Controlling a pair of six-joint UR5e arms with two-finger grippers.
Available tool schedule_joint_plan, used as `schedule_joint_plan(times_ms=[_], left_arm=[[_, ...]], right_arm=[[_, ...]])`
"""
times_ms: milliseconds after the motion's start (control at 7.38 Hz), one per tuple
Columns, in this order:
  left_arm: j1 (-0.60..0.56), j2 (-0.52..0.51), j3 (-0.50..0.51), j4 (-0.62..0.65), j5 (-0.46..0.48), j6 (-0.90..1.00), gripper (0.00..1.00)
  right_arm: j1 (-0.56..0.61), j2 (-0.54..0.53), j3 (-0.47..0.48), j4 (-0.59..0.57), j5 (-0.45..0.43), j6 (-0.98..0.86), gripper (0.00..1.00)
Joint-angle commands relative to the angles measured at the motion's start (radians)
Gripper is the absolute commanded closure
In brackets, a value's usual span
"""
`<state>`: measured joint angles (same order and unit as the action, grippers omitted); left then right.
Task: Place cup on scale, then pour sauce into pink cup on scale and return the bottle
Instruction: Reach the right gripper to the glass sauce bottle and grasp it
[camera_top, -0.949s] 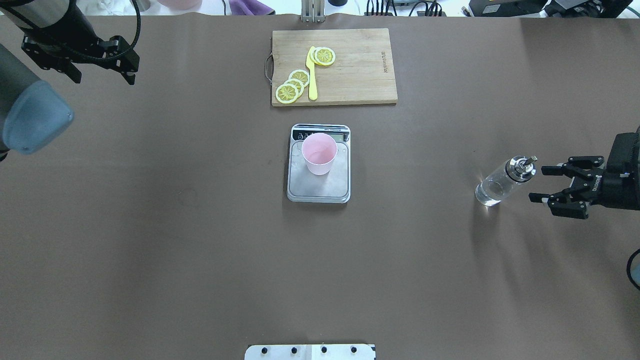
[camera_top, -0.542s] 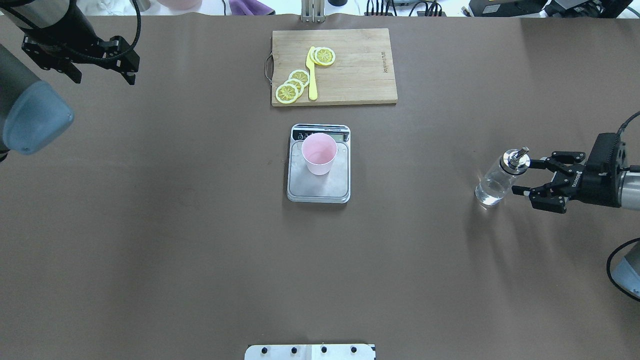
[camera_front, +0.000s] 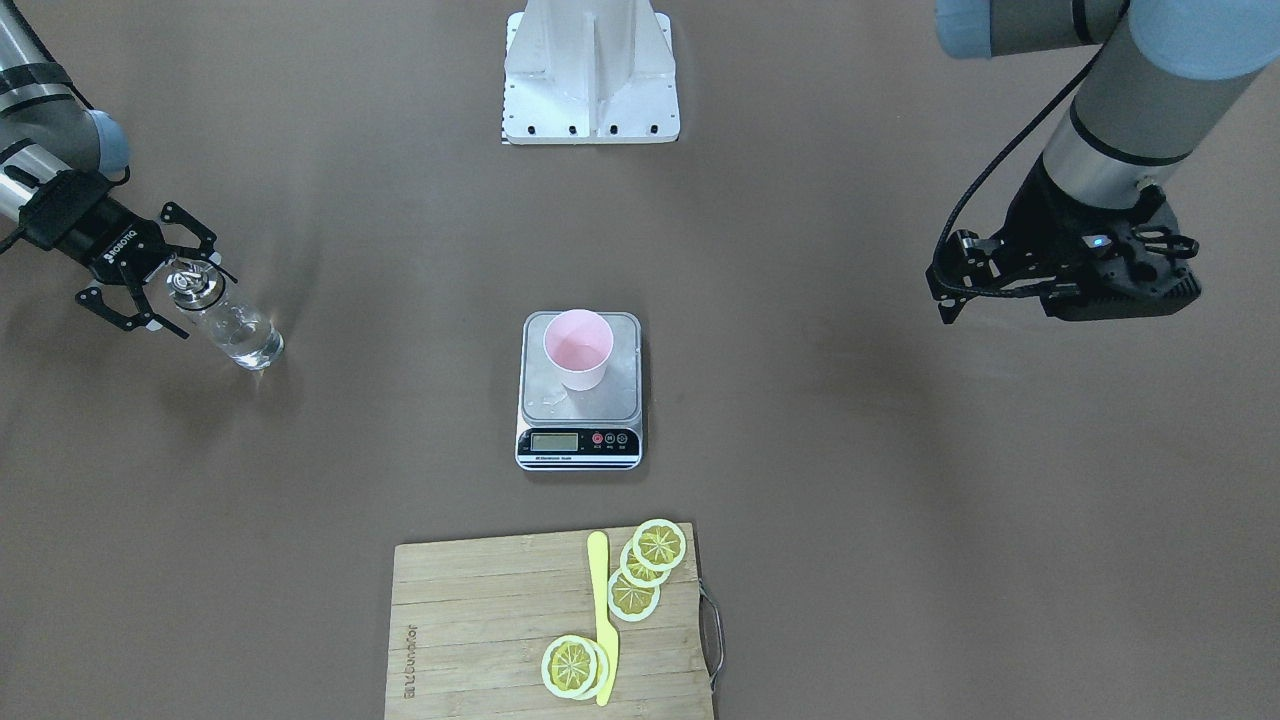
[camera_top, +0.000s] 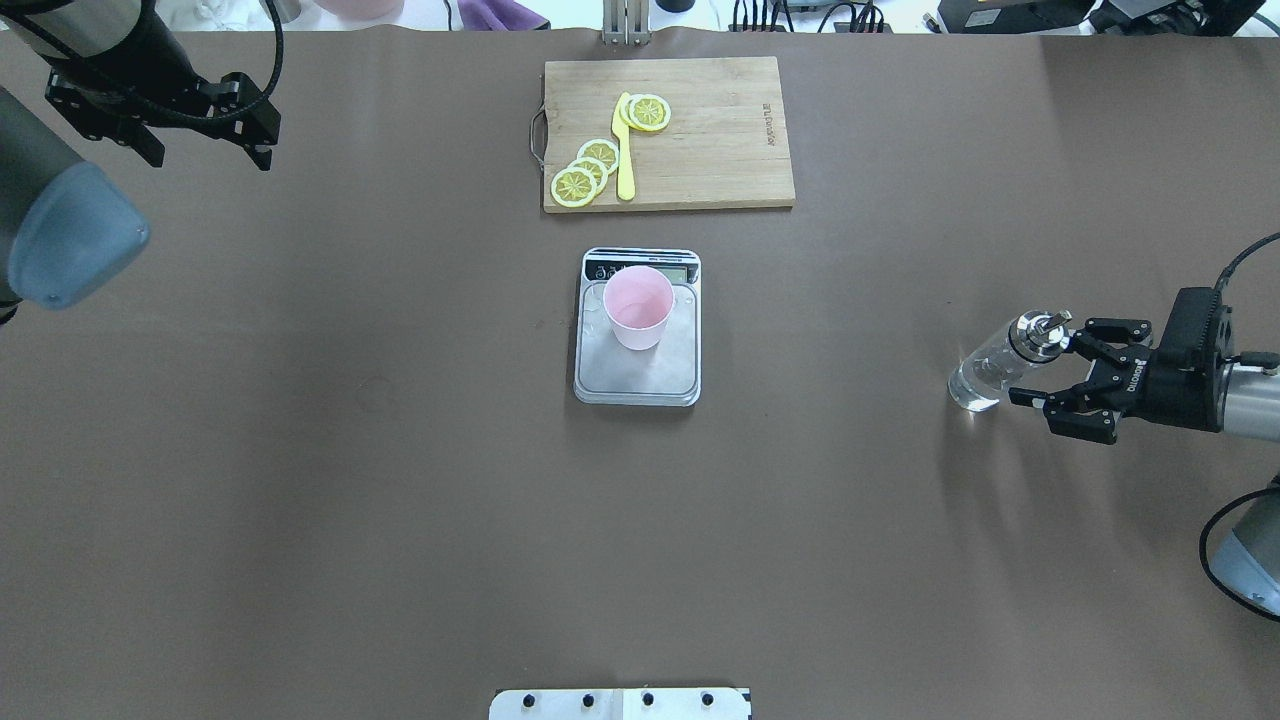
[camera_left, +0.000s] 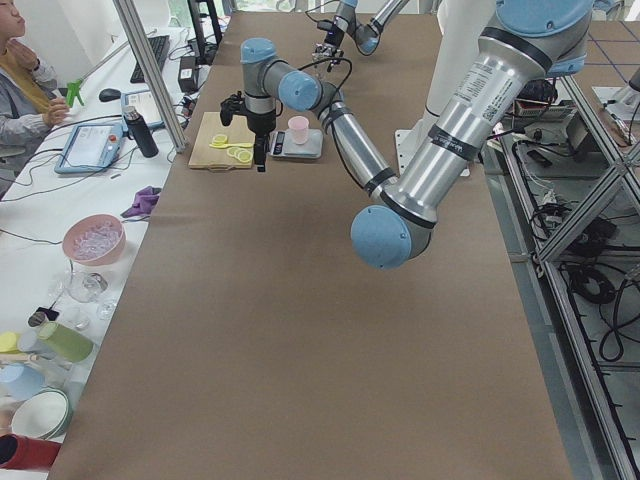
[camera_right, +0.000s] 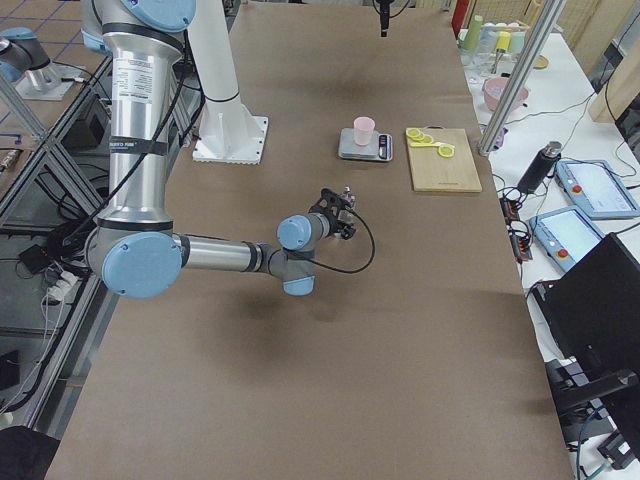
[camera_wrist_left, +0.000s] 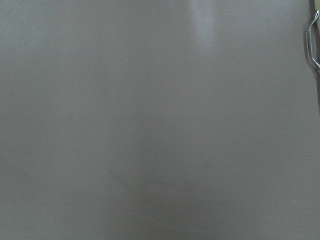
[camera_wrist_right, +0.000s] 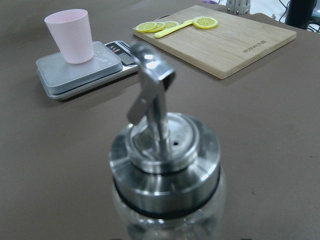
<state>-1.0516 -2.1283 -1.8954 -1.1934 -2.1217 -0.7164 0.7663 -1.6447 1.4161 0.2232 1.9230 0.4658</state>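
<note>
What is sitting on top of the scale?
The pink cup stands upright on the scale, toward its display end. The cup's inside shows pink with no obvious liquid, though clear liquid would be hard to see. The steel beneath its base is covered.

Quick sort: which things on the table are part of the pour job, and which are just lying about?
Job:
- cup, standing on the scale
- bottle holding the sauce
- right gripper, fingers open either side of the bottle's neck

Lying about:
- cutting board
- lemon slices
- yellow knife
</note>
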Motion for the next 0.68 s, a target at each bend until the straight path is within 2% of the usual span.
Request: schedule_joint_plan(times_ms=[0,542], left_arm=[[-0.001,0.001,-0.002,0.005,0.0,0.0,0.02],[0.001,-0.001,-0.002,0.008,0.0,0.0,0.02]], right_arm=[[-0.021,0.026,-0.025,0.013,-0.039,0.001,0.17],[-0.024,0.046,-0.031,0.013,-0.041,0.001,0.18]])
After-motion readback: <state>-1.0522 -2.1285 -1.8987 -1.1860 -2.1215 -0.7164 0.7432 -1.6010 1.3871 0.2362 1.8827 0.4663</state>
